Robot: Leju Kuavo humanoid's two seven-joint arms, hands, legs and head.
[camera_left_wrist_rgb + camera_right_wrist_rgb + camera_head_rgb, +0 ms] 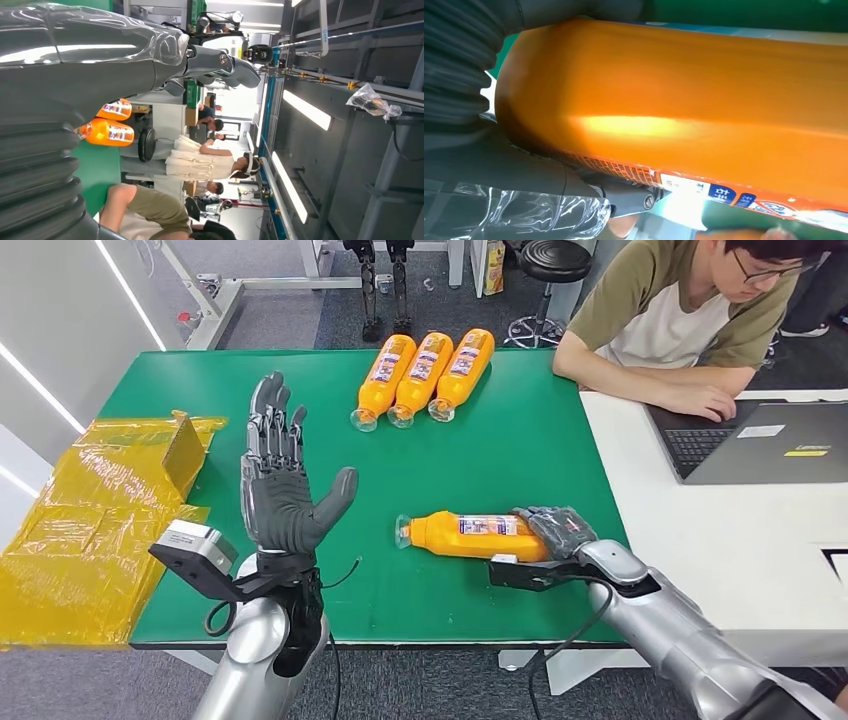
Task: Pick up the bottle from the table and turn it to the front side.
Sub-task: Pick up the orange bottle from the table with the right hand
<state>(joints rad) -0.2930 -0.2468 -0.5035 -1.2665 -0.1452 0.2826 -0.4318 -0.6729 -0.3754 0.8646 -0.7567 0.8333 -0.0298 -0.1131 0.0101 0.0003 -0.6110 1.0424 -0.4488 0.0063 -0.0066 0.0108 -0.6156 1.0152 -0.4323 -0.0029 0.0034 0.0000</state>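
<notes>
On the green bench point(540, 440), the right hand point(555, 530) clasped the base of the smooth, probably slippery orange plastic bottle point(470, 537) lying at five o'clock, while the left hand point(280, 480) was spread.

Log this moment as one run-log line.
right hand: grips base end of lying bottle | left hand: raised, empty, fingers spread | table: three bottles in far row | turn: not shown done
</notes>
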